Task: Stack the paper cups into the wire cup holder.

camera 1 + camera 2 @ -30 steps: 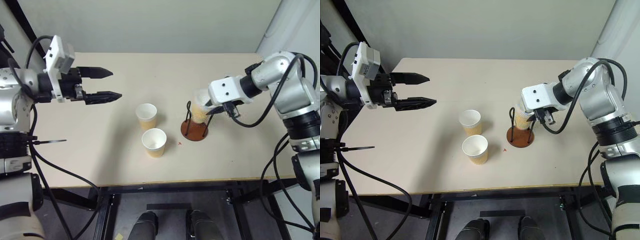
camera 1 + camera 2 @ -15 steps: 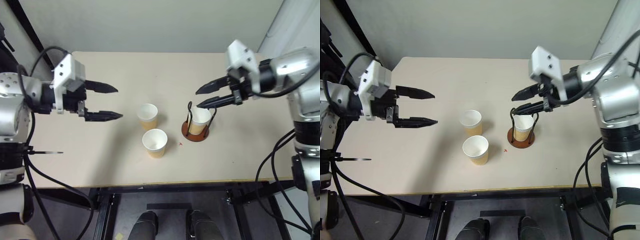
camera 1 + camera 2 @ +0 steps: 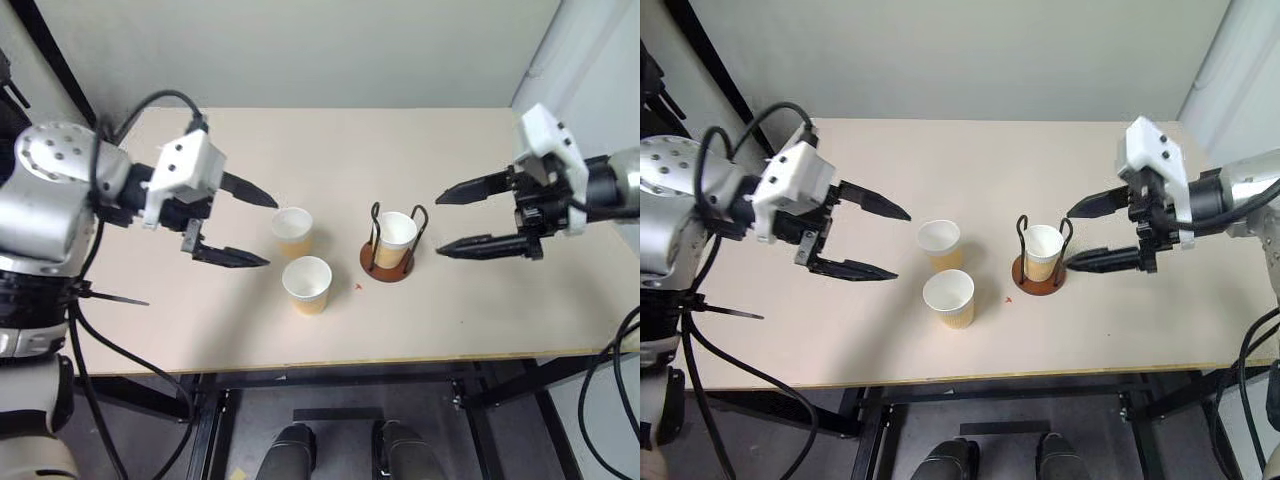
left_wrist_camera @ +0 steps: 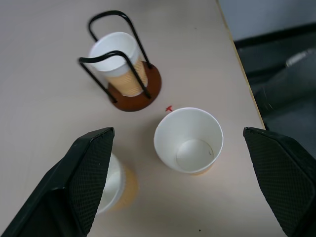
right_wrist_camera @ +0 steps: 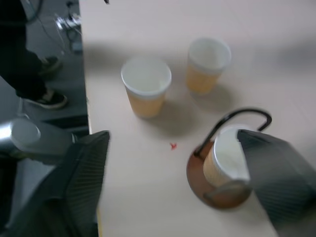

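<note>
Paper cups: three on the table (image 3: 480, 310), all upright. One cup (image 3: 396, 238) sat in the wire cup holder (image 3: 390, 262), standing on the reddish-brown disc base between the two black wire loops, white rim roughly level with the loop tops. The other two stood loose on the table to the robot's left of the holder: far cup (image 3: 293, 232) and near cup (image 3: 307, 284), close together, with the near one toward the front table edge. A small red mark (image 3: 359, 287) lay on the tabletop between the near cup and the holder base.

Left gripper (image 3: 258, 231) was empty with its fingers spread wide, raised above the table just to the left of the two loose cups, tips aimed at them. No contact with either cup. In the left wrist view, the near cup (image 4: 188, 141) sat between the finger pads (image 4: 94, 168), and the far cup (image 4: 114, 185) was partly hidden behind one pad.

Right gripper (image 3: 450, 220) was also empty with its fingers wide apart, off to the right of the holder, tips pointing at it but clear of the wire loops and the cup inside.
</note>
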